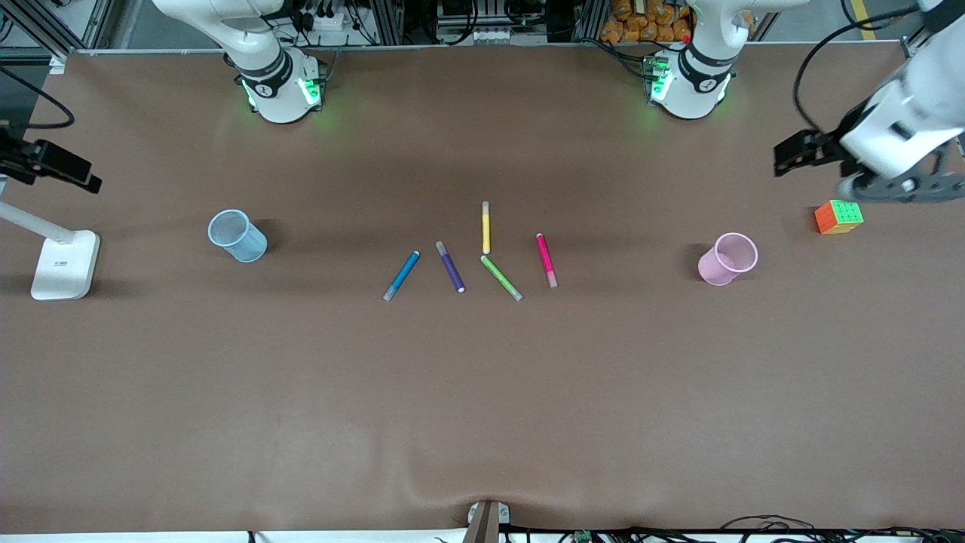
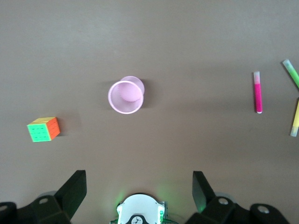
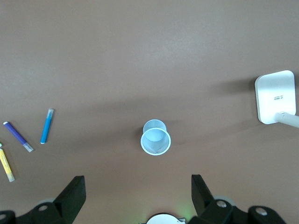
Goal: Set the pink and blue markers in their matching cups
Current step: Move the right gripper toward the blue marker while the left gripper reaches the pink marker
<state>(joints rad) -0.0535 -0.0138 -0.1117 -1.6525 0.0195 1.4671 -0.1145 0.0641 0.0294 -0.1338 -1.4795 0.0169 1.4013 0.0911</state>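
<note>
You have the blue marker (image 1: 401, 275) and pink marker (image 1: 546, 259) lying flat mid-desk, well apart; blue cup (image 1: 237, 235) and pink cup (image 1: 727, 259) stand upright, empty.

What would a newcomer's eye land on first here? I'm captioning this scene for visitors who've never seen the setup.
Likely the fan of five markers mid-table, with the blue marker at the right arm's end of it and the pink marker at the left arm's end. Next, the blue cup and pink cup flanking them, both empty. A colourful puzzle cube sits under the raised, open left gripper.
</note>
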